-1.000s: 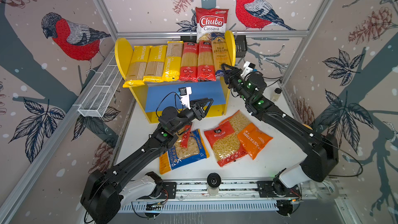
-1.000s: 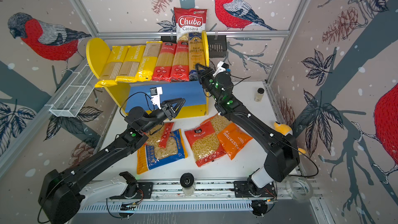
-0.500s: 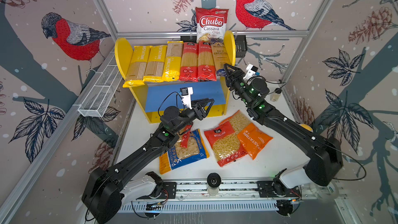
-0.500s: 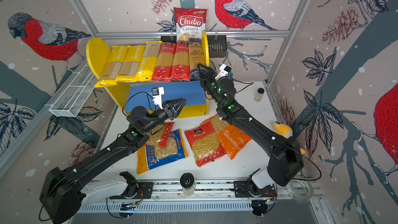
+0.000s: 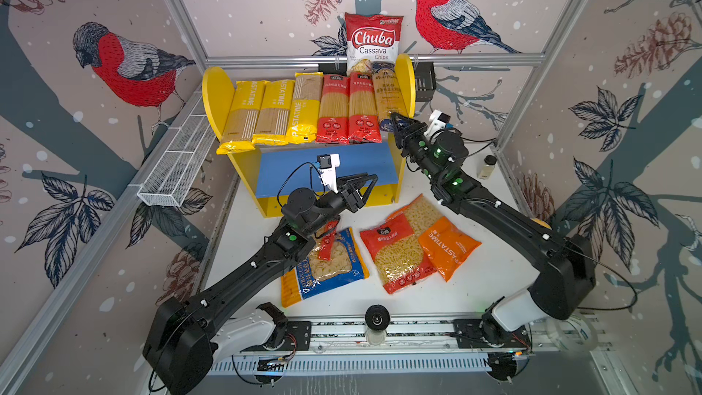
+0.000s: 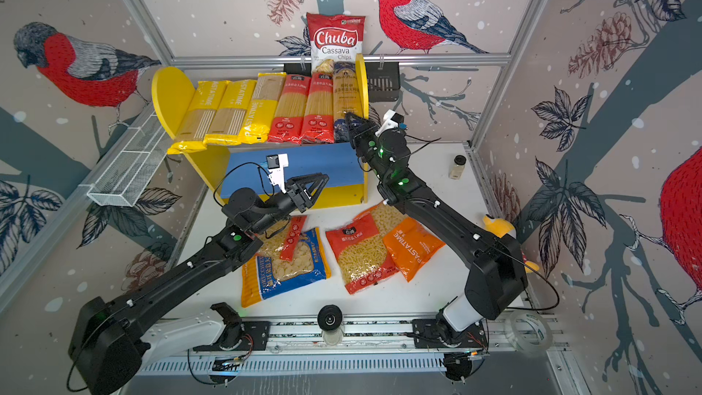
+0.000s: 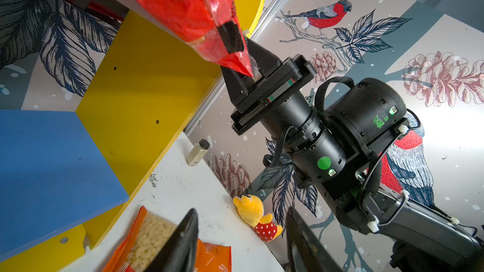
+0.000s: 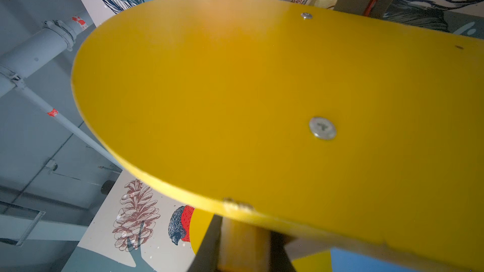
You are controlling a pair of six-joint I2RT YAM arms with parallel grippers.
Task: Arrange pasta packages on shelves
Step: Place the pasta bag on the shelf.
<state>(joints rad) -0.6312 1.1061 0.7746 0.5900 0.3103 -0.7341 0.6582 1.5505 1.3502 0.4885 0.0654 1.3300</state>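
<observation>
The right hand (image 5: 395,120) clamped the dark-blue spaghetti pack (image 5: 386,94), hard against the yellow side panel (image 5: 407,85) of the shelves (image 5: 217,96). The left hand (image 5: 366,188) hung apart before the blue board (image 5: 300,169).

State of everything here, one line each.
Spaghetti packs, six lying side by side atop shelf unit.
Left pincer, open, empty.
Right pincer, at dark-blue pack's end, grip unclear.
Blue-yellow pasta bag, flat on table, red packet atop.
Red macaroni bag, flat on table.
Orange Pastatime bag, flat on table.

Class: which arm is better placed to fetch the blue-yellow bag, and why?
Left: the left gripper hangs open, empty, near the blue-yellow bag; the right gripper is up at the shelves.
</observation>
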